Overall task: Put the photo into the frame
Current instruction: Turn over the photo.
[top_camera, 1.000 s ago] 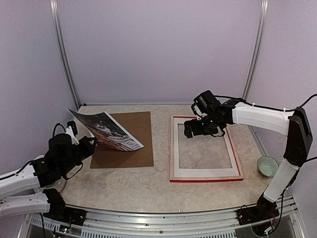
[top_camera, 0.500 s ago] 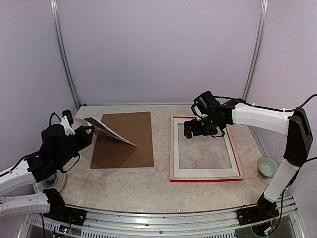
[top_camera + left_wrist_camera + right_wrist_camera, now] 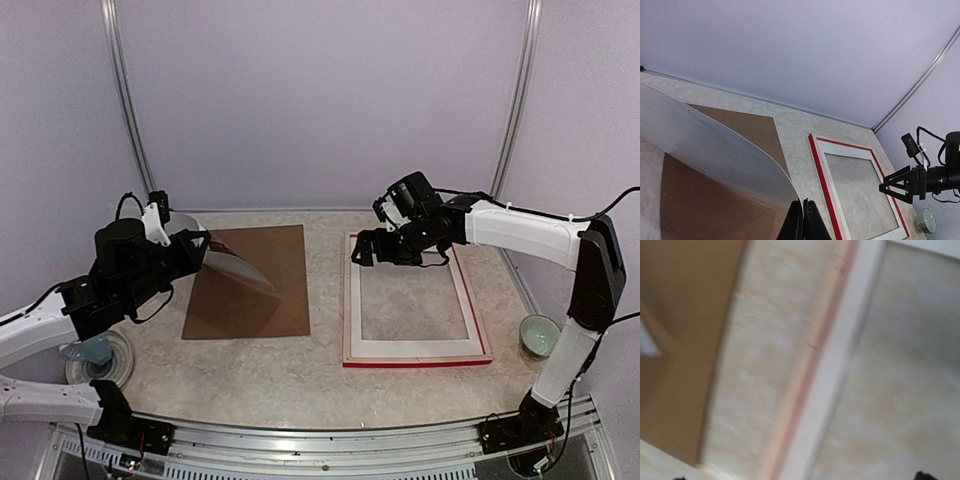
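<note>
Since the earlier pics the photo has been lifted and turned over by the left arm, so the cat side is mostly hidden & the plain white back is seen, w/ just a strip of the print by the gripper. The right arm has been moved a bit to the left. The photo is pinched at one edge by the left gripper, w/ both fingers pressed tight on the paper. The sheet is bent in a curve and held in the air over the left part of the brown board. Whether its low end touches the board can't be told. The frame is laid flat on the table, right of the board, pale side up w/ a red edge. The right gripper is held over the frame's far left corner, its fingers spread wide & nothing gripped. The right wrist pic is blurred. A small bowl is seen near the frame's near right corner
</note>
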Available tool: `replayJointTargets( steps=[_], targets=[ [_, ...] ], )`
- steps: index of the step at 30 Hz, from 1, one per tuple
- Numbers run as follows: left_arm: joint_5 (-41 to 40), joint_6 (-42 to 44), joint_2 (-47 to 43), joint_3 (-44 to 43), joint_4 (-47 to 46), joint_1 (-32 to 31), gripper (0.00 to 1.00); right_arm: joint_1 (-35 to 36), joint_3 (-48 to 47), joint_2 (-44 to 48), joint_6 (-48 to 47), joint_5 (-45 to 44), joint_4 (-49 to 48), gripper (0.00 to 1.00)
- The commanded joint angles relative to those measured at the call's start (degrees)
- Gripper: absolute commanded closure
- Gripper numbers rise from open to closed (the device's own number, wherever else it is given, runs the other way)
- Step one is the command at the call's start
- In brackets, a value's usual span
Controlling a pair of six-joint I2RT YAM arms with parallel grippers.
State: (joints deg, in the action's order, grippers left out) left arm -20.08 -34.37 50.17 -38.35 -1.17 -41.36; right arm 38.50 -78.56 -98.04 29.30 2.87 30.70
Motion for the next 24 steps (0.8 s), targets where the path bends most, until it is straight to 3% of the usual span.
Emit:
replayJointTargets(
  steps=[1, 11, 24],
  targets=[
    [2.73, 3.94, 2.24, -2.62, 0.36, -2.25, 0.97, 0.5, -5.97, -4.27, 2.29, 6.77, -3.72, 0.01],
    [9.42, 6.73, 8.13, -6.85, -1.29, -5.68, 0.96, 0.45, -20.68, -19.59, 4.28, 13.78, -2.21, 0.01],
    [15.44, 9.35, 20.37, -12.64, -4.8, -11.13, 0.94, -0.06, -20.77, -20.45, 7.83, 22.93, -7.45, 0.01]
  ],
)
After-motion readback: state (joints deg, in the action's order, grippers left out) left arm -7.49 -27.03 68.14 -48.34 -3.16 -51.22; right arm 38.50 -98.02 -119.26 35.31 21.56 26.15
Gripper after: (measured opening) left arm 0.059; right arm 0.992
